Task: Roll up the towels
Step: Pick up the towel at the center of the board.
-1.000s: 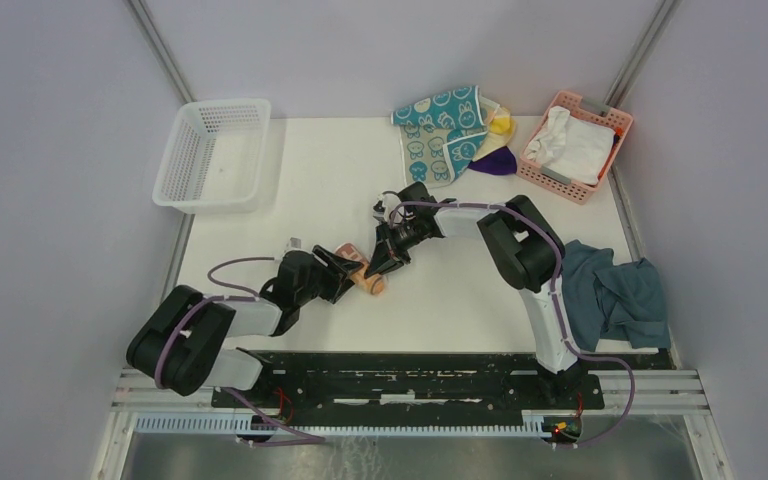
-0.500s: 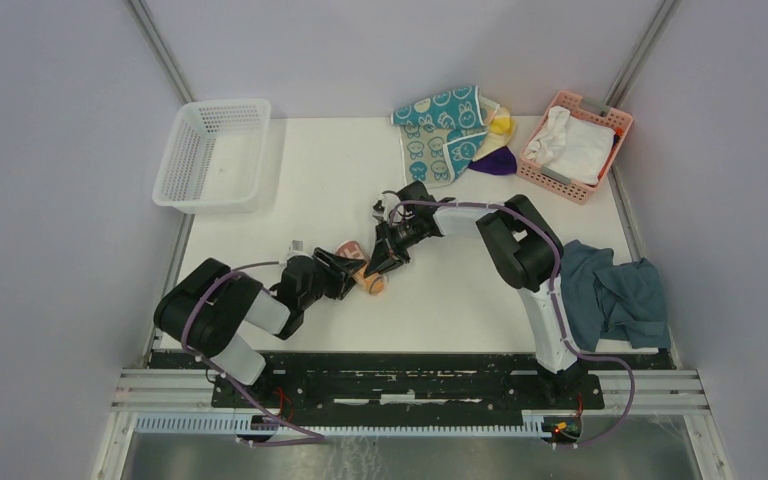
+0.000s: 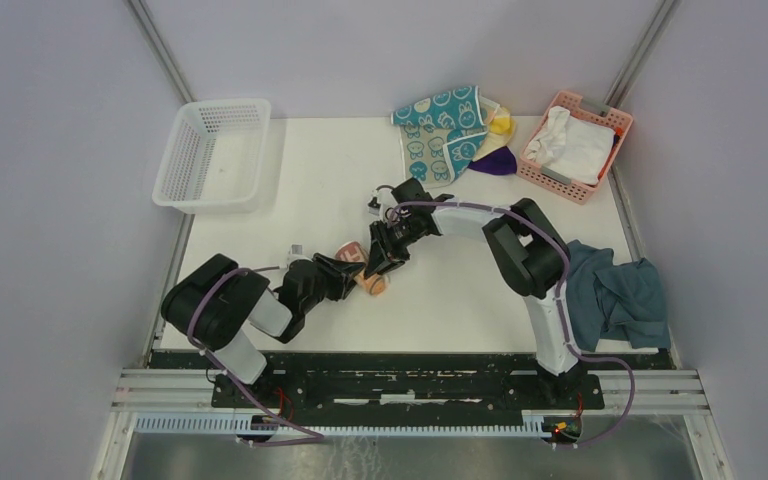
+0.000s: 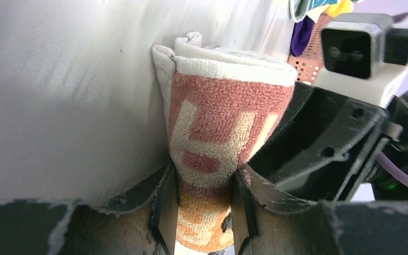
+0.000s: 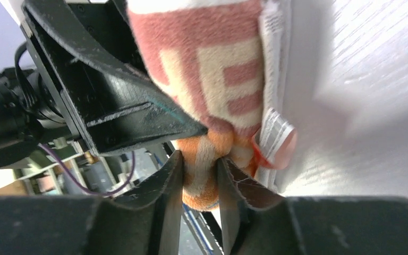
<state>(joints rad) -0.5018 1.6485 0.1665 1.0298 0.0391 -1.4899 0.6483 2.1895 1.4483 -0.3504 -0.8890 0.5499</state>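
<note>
A peach-orange printed towel (image 3: pixel 372 283) lies rolled up on the white table (image 3: pixel 310 190), between both grippers. My left gripper (image 3: pixel 352 268) is shut on one end of the roll (image 4: pixel 212 138). My right gripper (image 3: pixel 374 262) is opening at nearly the same spot. A teal towel with white rabbit faces (image 3: pixel 442 125), a pale yellow towel (image 3: pixel 501 121) and a deep purple towel (image 3: pixel 498 162) lie in a heap at the table's far edge.
A white mesh basket (image 3: pixel 210 152) stands at the far left. A pink basket (image 3: pixel 576 146) with a white cloth is at the far right. A dull blue-grey cloth (image 3: pixel 612 296) hangs over the right edge.
The left arm's elbow has swung right and folded closer to the roll. Both grippers and the roll have shifted slightly.
</note>
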